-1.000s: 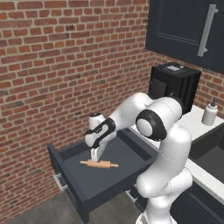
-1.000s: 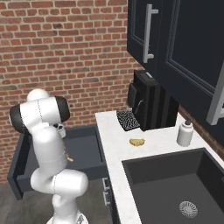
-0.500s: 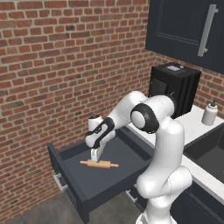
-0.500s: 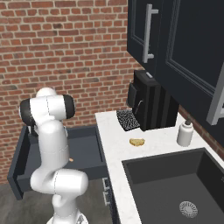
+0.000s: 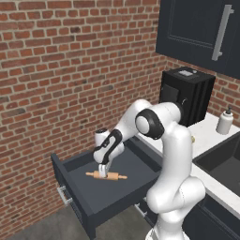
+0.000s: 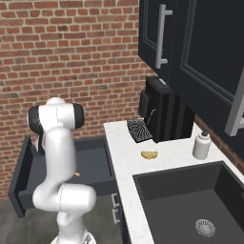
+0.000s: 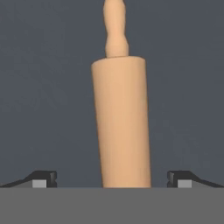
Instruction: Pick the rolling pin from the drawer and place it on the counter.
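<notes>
Between the tips: the pin (image 7: 121,122) runs up the middle of the hand view, barrel at the bottom centre, one knobbed handle at the top centre.
Fingers: spread wide apart, one dark tip (image 7: 43,178) at the lower left and the other at the lower right, each well clear of the barrel; nothing is clamped.
Gripper: the gripper (image 5: 104,168) points down over the middle of the pin (image 5: 106,176), left of centre in the left base view; whether the tips touch the wood cannot be told from there.
Pin place: lying flat on the floor of the open drawer (image 5: 79,199), about midway between its walls.
Long axis: level on the drawer floor; in the left base view it runs from left to right with the right end slightly lower in the frame; in the hand view it runs bottom to top, leaning slightly left at the top, and crosses the line between the two tips.
Handling: judged stiff, light, solid wood; round and smooth, so it may roll or slip if pinched off centre.
Hold: the mid barrel looks best, for balance; the thin handles would let it tip.
Drawer in right base view: the drawer (image 6: 97,162) stands open at the left, under the counter (image 6: 164,157).
</notes>
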